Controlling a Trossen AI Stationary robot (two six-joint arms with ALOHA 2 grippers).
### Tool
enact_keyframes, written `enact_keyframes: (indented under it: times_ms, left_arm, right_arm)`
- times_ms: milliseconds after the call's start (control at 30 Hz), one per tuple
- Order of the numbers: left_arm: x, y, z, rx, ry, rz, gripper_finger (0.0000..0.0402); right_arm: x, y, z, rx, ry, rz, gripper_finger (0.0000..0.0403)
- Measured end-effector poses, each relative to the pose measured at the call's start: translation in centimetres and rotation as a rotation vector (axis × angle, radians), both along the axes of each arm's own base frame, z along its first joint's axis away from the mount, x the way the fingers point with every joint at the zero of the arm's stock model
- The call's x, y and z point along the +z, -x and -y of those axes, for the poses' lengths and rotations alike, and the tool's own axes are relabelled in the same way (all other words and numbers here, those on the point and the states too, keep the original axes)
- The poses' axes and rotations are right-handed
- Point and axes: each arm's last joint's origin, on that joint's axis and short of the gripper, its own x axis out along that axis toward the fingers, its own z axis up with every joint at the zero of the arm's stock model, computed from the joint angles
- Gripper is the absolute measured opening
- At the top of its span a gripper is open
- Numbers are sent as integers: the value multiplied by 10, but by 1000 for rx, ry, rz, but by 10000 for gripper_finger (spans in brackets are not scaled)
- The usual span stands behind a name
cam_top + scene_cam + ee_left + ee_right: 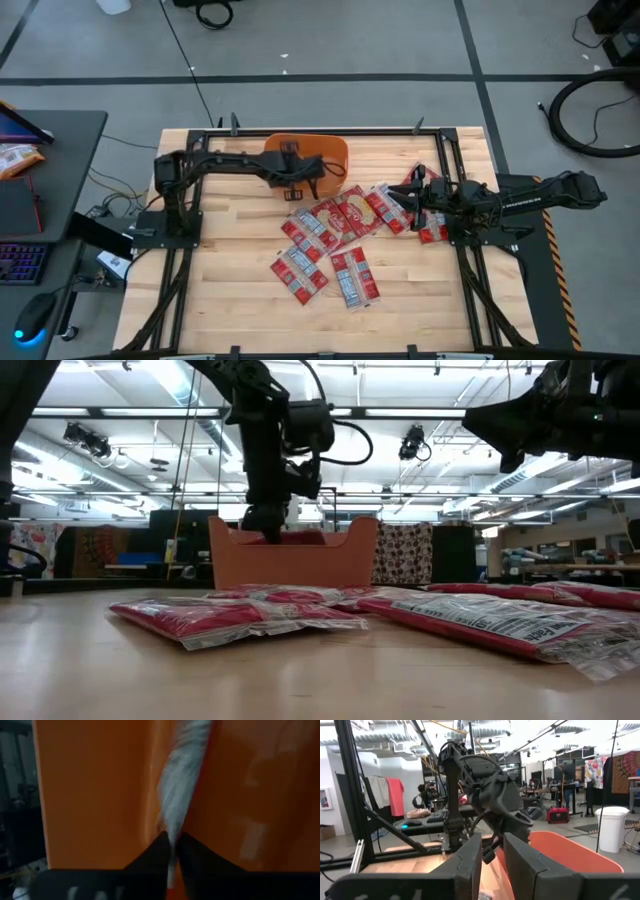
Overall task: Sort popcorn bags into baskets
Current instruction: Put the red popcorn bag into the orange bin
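- Left gripper (291, 188) of mine reaches across the far part of the table (230, 300) and hangs over the orange tub (318, 150), with its tip dipped inside; in the left wrist view my fingers (161, 851) are pressed together on the edge of a pale, blurred packet (181, 775) against the tub's orange wall (95, 795).
- Low view shows that same arm coming down from above into the tub (293, 563), which stands at the far side, behind the loose bags.
- Popcorn bags (330, 240) lie flat on the wood just on the near side of the tub, about 8 that I can count, several overlapping in a band that runs toward the right.
- My right gripper (418, 190) hovers off the table at the right end of that band, above the bags there; in the right wrist view its fingers (470, 857) stand slightly spread with nothing between them.
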Motion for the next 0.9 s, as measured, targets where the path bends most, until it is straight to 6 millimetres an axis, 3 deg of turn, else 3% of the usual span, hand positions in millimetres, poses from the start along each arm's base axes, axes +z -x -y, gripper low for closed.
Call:
enact_keyframes:
  times_ms: [200,333,633,900]
  left_arm:
    - [7,-7,20,-38,12,45,147]
    - [18,-17,45,-128,56,81,179]
    - [21,-22,122,-435,-21,1,177]
    - [21,-12,185,-565,-43,11,172]
  right_arm:
    - [0,0,0,0,0,-3,87]
    - [-1,-1,0,0,0,-9,87]
    - [0,-1,0,-5,16,-4,87]
    - [0,-1,0,-4,14,-3,87]
